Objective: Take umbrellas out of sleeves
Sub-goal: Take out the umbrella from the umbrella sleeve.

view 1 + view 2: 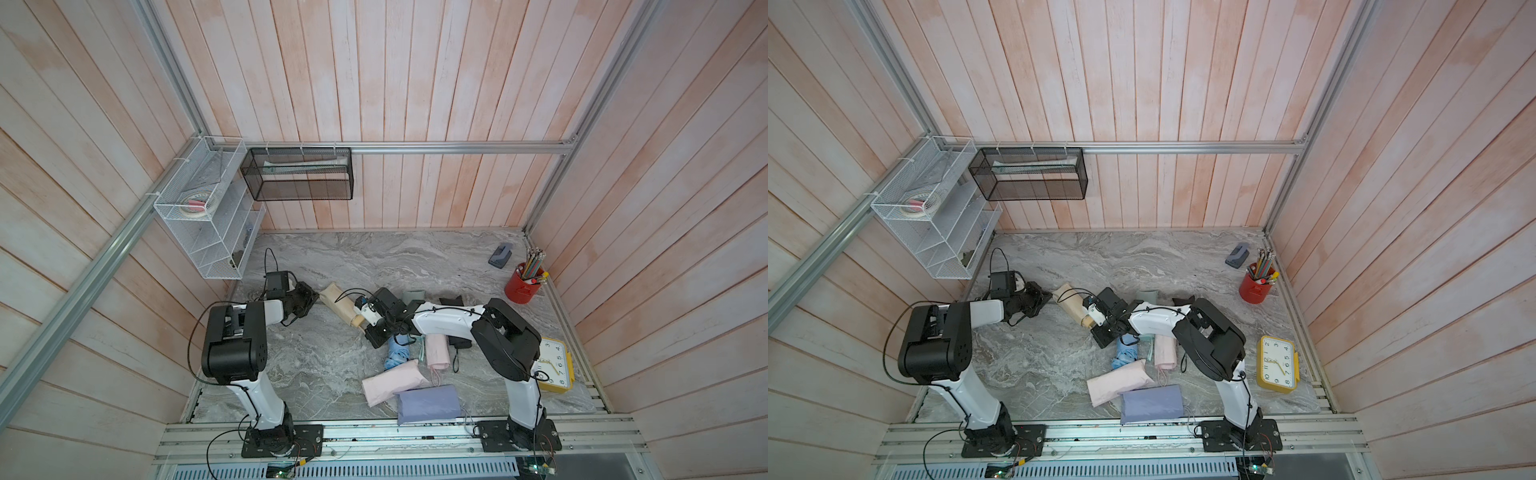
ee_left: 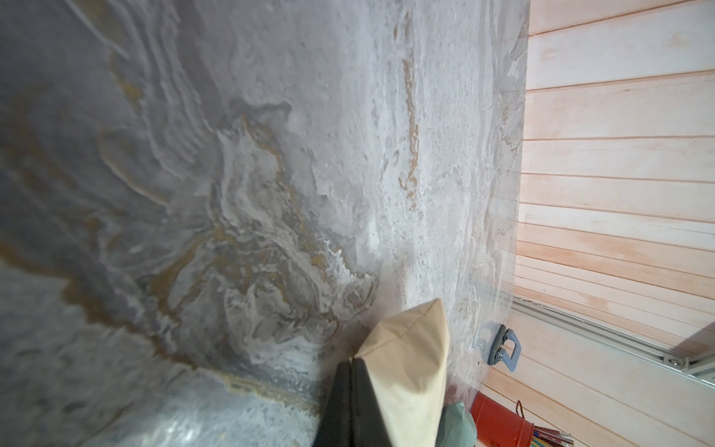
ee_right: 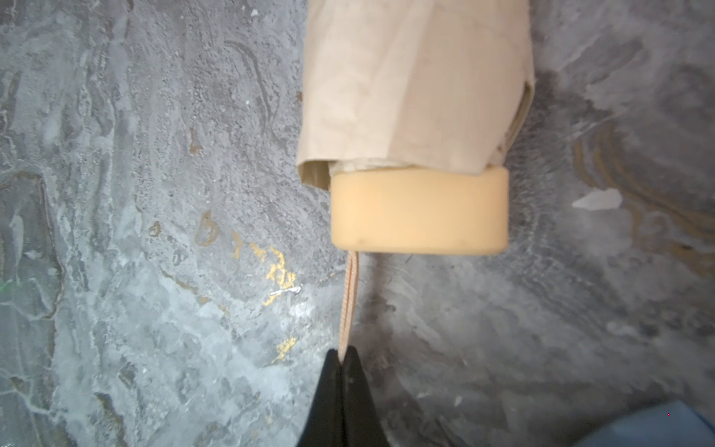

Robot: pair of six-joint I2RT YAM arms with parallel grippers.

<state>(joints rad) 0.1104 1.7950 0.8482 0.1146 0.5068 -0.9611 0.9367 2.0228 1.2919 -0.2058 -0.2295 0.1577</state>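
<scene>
Across the grey marbled tabletop (image 1: 374, 257), pale pink plank walls (image 1: 415, 83) and an aluminium frame (image 1: 415, 147) are closing in three sides. A red pencil cup (image 1: 523, 286) and a grey hole punch (image 1: 500, 254) are standing in the far right corner. A yellow clock (image 1: 557, 365) is resting beside the right arm's base. A white wire rack (image 1: 199, 216) and a black mesh basket (image 1: 299, 174) are hanging from the frame at the far left.

Both arms are reaching toward the middle of the table. The left arm (image 1: 257, 316) is holding its forearm low over the surface, pointing right. The left gripper (image 2: 350, 371) is clenching the closed corner of the beige sleeve (image 2: 406, 367). The right arm (image 1: 449, 320) is folding sharply at the elbow and stretching leftward. The right gripper (image 3: 342, 354) is pinching the wrist cord (image 3: 350, 302) of the beige umbrella (image 3: 419, 209), and the cord is running straight from the handle to the fingertips.

The sleeve is stretching diagonally between the two grippers. The umbrella's handle is poking out of its open mouth, and the rest is sitting inside. Nearer the front edge, a light blue umbrella (image 1: 397, 353), a pink sleeve (image 1: 392, 380) and a lavender sleeve (image 1: 428, 403) are lying close together.
</scene>
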